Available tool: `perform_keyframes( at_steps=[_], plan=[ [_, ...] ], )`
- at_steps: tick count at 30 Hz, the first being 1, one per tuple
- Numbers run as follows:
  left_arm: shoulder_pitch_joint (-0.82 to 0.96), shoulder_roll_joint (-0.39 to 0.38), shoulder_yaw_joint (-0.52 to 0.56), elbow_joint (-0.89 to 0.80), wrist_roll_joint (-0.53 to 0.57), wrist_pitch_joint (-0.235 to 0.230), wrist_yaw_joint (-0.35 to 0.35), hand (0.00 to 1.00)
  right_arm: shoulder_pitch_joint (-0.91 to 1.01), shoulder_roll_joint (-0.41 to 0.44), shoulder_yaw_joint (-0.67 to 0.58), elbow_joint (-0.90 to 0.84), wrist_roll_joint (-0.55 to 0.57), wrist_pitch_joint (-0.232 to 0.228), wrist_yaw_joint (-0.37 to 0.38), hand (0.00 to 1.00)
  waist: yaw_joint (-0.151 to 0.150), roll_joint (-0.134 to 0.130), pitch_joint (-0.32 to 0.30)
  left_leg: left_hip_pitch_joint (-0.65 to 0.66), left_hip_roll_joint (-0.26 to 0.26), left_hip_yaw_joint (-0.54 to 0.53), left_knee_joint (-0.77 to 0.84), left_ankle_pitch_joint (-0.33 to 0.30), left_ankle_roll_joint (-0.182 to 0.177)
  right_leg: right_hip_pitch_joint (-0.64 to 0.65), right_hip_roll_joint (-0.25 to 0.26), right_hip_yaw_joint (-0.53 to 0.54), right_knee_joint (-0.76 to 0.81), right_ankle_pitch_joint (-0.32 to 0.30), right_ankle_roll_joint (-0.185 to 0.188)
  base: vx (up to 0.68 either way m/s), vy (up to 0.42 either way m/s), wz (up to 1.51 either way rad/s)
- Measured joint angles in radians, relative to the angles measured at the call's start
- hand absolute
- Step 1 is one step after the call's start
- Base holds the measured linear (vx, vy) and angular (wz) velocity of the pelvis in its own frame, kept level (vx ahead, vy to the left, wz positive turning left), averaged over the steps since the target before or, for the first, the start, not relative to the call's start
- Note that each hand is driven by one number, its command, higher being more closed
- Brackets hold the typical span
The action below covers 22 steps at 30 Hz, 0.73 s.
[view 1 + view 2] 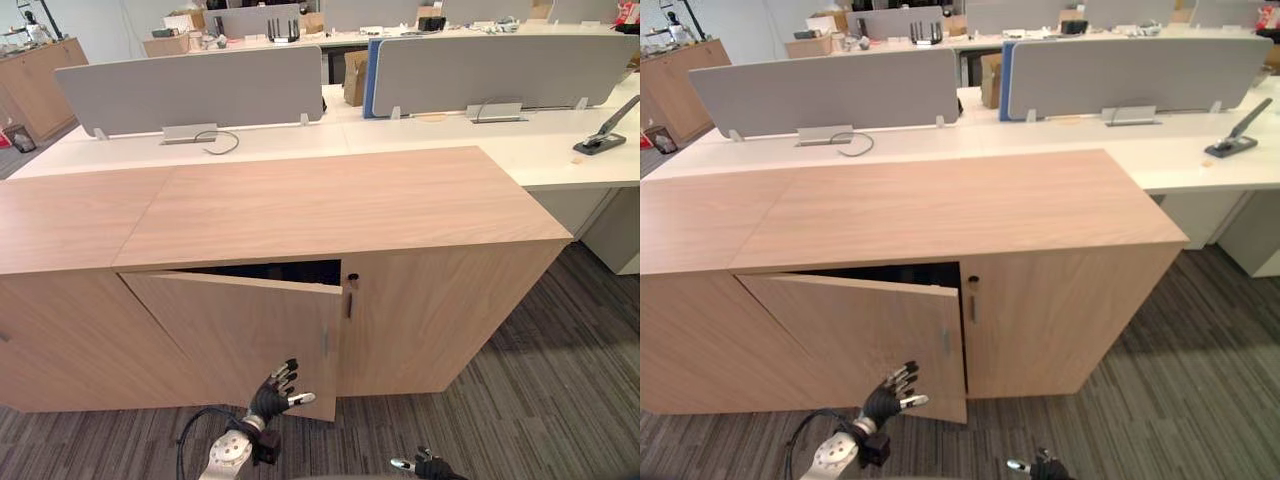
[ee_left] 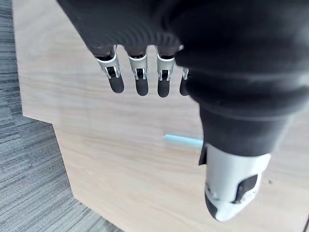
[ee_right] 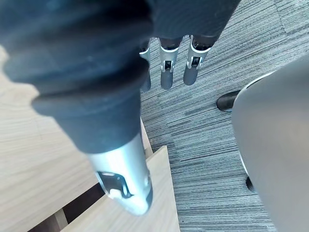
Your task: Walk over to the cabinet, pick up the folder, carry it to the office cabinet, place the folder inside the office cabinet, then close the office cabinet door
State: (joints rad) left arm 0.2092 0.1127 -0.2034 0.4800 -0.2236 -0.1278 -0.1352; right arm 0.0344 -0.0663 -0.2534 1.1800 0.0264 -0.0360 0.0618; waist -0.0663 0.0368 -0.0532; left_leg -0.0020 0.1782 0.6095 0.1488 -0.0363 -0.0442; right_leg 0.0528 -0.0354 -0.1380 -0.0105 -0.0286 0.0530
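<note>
We find the ajar cabinet door point(image 1: 235, 335) barring the lower centre; open carpet point(image 1: 540, 400) spreads at lower right.

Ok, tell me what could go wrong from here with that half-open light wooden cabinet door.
1. The left hand, fingers straight, is low near the free edge of the light wooden cabinet door; a push there might slide off the edge.
2. The dark gap behind the door hides the inside; if the folder sticks out, the door may jam.
3. The fingers could get caught against the neighbouring panel with its dark handle.
</note>
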Motion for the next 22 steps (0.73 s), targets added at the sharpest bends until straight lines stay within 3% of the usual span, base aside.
perform_keyframes(
  at_steps=[1, 3, 5, 9, 12, 13, 14, 15, 16, 18, 22],
  plan=[
    [0.0, -0.005, 0.021, 0.014, -0.018, 0.0, 0.001, 0.0, 0.001, 0.0, 0.0, 0.0, 0.002, -0.001, -0.002, 0.0, 0.001, 0.001, 0.002, -0.019, 0.015, -0.008, 0.042, -0.018, 0.002, 0.002, 0.004, -0.007, 0.0, 0.0, -0.001, -0.03, -0.048, 0.22],
    [-0.001, -0.027, 0.111, 0.085, -0.176, -0.015, 0.022, 0.0, 0.003, 0.0, -0.001, 0.0, 0.037, -0.006, -0.01, 0.0, 0.013, 0.014, 0.023, -0.063, 0.087, -0.033, 0.204, -0.08, -0.003, 0.027, 0.031, -0.02, -0.002, -0.006, -0.019, -0.01, -0.059, 0.11],
    [0.001, -0.028, 0.173, 0.131, -0.286, -0.018, 0.026, 0.0, 0.003, 0.003, -0.001, 0.001, 0.043, -0.007, -0.014, 0.0, 0.029, 0.016, 0.042, -0.104, 0.118, -0.097, 0.308, -0.088, -0.001, 0.041, 0.044, -0.018, -0.002, -0.006, -0.025, -0.02, -0.051, 0.01],
    [0.009, -0.031, 0.292, 0.159, -0.491, -0.031, 0.024, 0.0, 0.001, 0.0, -0.002, 0.006, 0.071, -0.015, -0.014, 0.0, 0.061, 0.018, 0.082, -0.157, 0.109, -0.353, 0.402, -0.087, -0.001, 0.042, 0.068, 0.03, 0.013, 0.001, -0.036, -0.03, -0.005, -0.22],
    [0.017, -0.039, 0.32, 0.164, -0.489, -0.048, 0.024, 0.0, 0.002, 0.002, 0.003, -0.017, 0.068, -0.022, -0.014, 0.0, 0.071, 0.011, 0.102, -0.173, 0.089, -0.442, 0.433, -0.109, -0.014, 0.049, 0.07, 0.057, 0.023, 0.01, -0.047, 0.02, 0.049, -0.3],
    [0.025, -0.062, 0.345, 0.195, -0.482, -0.057, 0.022, 0.0, 0.003, -0.003, 0.007, -0.016, 0.066, -0.025, -0.014, 0.0, 0.075, 0.02, 0.093, -0.141, 0.045, -0.537, 0.35, -0.134, -0.031, 0.03, 0.07, 0.076, 0.025, 0.007, -0.04, 0.02, 0.109, -0.56],
    [0.03, -0.078, 0.368, 0.23, -0.474, -0.059, 0.021, 0.0, 0.002, -0.009, 0.015, -0.017, 0.062, -0.027, -0.014, 0.0, 0.077, 0.029, 0.092, -0.097, 0.035, -0.58, 0.268, -0.15, -0.052, 0.023, 0.075, 0.096, 0.022, 0.003, -0.042, 0.03, 0.147, -0.64],
    [0.027, -0.084, 0.391, 0.283, -0.47, -0.057, 0.022, 0.0, 0.002, -0.006, 0.019, -0.02, 0.049, -0.029, -0.014, 0.0, 0.077, 0.032, 0.092, -0.059, 0.026, -0.585, 0.192, -0.151, -0.079, 0.022, 0.071, 0.107, 0.014, 0.004, -0.041, 0.06, 0.162, -0.65],
    [0.024, -0.094, 0.428, 0.361, -0.449, -0.054, 0.028, 0.0, 0.009, 0.008, 0.02, -0.024, 0.037, -0.028, -0.013, 0.0, 0.08, 0.008, 0.086, -0.031, 0.003, -0.545, 0.13, -0.13, -0.064, 0.021, 0.045, 0.107, -0.012, 0.017, -0.031, 0.06, 0.129, -0.5],
    [0.031, -0.103, 0.453, 0.447, -0.389, -0.052, 0.036, 0.0, 0.018, 0.017, 0.021, -0.031, 0.031, -0.028, -0.013, 0.0, 0.08, -0.009, 0.077, -0.009, -0.018, -0.519, 0.084, -0.114, -0.059, 0.025, 0.02, 0.111, -0.034, 0.039, -0.022, 0.08, 0.13, -0.32],
    [0.035, -0.095, 0.506, 0.564, -0.205, -0.036, 0.051, 0.0, 0.031, 0.009, 0.06, -0.027, 0.014, -0.028, -0.008, 0.0, 0.082, -0.01, 0.043, 0.05, -0.059, -0.492, -0.036, -0.065, -0.053, 0.033, -0.016, 0.114, -0.066, 0.058, -0.007, 0.13, 0.09, -0.05]
  ],
)
